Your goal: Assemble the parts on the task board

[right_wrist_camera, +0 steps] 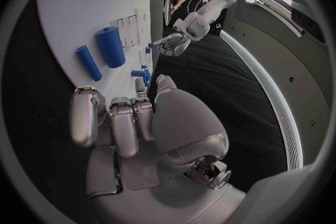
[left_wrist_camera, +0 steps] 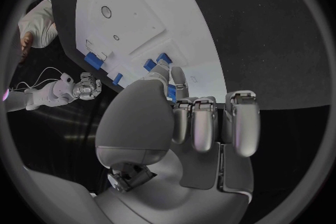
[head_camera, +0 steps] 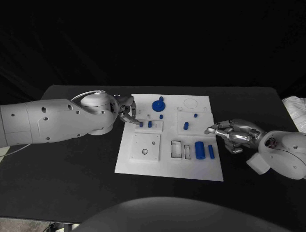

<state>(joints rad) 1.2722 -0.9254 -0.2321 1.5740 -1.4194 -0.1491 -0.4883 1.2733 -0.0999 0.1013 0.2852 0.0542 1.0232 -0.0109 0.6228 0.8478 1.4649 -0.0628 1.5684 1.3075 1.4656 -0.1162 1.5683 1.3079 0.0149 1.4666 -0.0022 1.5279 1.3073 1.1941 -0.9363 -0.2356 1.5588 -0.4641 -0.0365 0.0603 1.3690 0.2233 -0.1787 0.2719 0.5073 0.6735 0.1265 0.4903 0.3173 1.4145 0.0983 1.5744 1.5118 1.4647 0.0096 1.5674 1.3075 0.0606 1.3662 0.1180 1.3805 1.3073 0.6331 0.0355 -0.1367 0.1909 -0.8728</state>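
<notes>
Task board (head_camera: 195, 171) sits mid-desk, white on the black desk (head_camera: 69, 169). Left hand (head_camera: 127, 112) is over the board's left edge near its far corner, fingertips (left_wrist_camera: 162, 70) down at a small blue part (head_camera: 141, 124); whether it actually pinches the part, can't tell. A second small blue part (head_camera: 150, 124) stands right beside it. Left wrist view: remaining fingers curled in toward the palm. Right hand (head_camera: 231, 135) hovers at the board's right edge, fingers curled, nothing visibly in them. Just beside it on the board: big blue cylinder (head_camera: 200, 149) and slim blue pin (head_camera: 211, 151), lying side by side near the right edge. Further out: blue gear-like part (head_camera: 158, 104) near the far edge, two small blue pegs (head_camera: 186, 125) mid-board. White bundle (head_camera: 302, 113) off the desk's right edge.
</notes>
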